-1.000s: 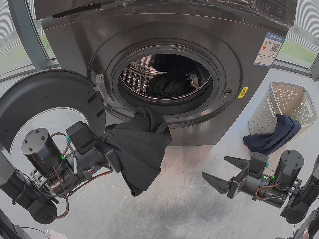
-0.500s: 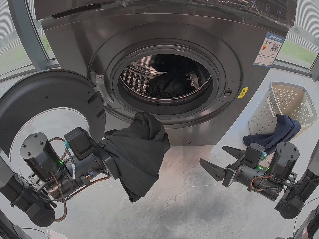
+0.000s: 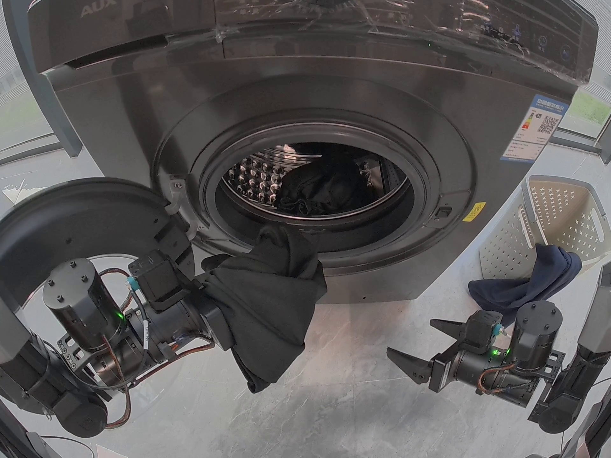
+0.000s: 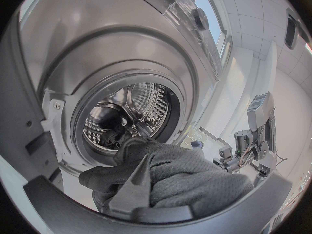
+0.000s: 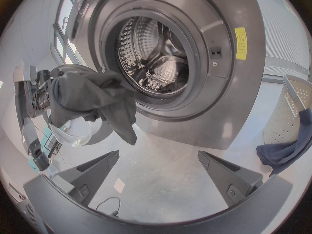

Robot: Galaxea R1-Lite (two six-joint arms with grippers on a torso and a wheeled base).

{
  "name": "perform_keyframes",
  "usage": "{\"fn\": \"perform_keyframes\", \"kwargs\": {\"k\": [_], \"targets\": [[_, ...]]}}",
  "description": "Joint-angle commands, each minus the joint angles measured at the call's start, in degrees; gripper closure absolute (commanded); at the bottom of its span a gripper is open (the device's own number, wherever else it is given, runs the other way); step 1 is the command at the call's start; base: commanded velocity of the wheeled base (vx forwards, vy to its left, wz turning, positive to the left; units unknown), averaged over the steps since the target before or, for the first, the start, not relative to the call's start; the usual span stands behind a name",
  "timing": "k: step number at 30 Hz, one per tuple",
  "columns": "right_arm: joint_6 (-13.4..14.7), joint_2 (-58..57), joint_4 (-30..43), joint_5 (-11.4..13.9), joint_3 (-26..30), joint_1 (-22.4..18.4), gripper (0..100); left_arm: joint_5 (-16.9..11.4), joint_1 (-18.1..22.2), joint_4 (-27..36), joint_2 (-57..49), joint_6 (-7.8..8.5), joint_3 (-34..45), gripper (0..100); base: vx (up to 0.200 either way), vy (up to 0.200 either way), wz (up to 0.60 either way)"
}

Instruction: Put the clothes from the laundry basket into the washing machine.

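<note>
My left gripper (image 3: 238,287) is shut on a dark grey garment (image 3: 273,306), which hangs just below the lip of the washing machine's open drum (image 3: 254,179). In the left wrist view the garment (image 4: 188,179) bunches over one finger (image 4: 136,186), facing the drum. Black clothes (image 3: 318,189) lie inside the drum. My right gripper (image 3: 415,341) hangs open and empty over the floor at the right, its jaws wide apart in its own view (image 5: 156,155). A white laundry basket (image 3: 566,211) stands upright beside the machine with a navy garment (image 3: 528,281) spilling from it.
The round machine door (image 3: 76,224) stands swung open at the left, close behind my left arm. Grey tiled floor (image 3: 356,402) lies free between the two arms. Windows run behind the machine.
The whole head view has shifted: the machine now looks larger and nearer, so the camera has moved closer. The left gripper still holds the garment and the right stays open.
</note>
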Motion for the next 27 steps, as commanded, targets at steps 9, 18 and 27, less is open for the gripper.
{"fn": "perform_keyframes", "kwargs": {"k": [9,18,27], "targets": [[0.0,1.2,-0.1,0.5,5.5,6.5,0,0.2,-2.3,-0.1,0.2,0.22,-0.4,100,0.111,0.0,0.0],[-0.1,0.2,-0.1,0.2,5.5,8.8,0,9.0,-4.8,0.2,10.6,1.8,-12.8,100,0.0,0.0,0.0],[0.0,-0.5,-0.1,0.1,5.6,9.5,0,10.5,-4.8,0.2,19.9,1.28,-22.6,100,0.0,0.0,0.0]]}}
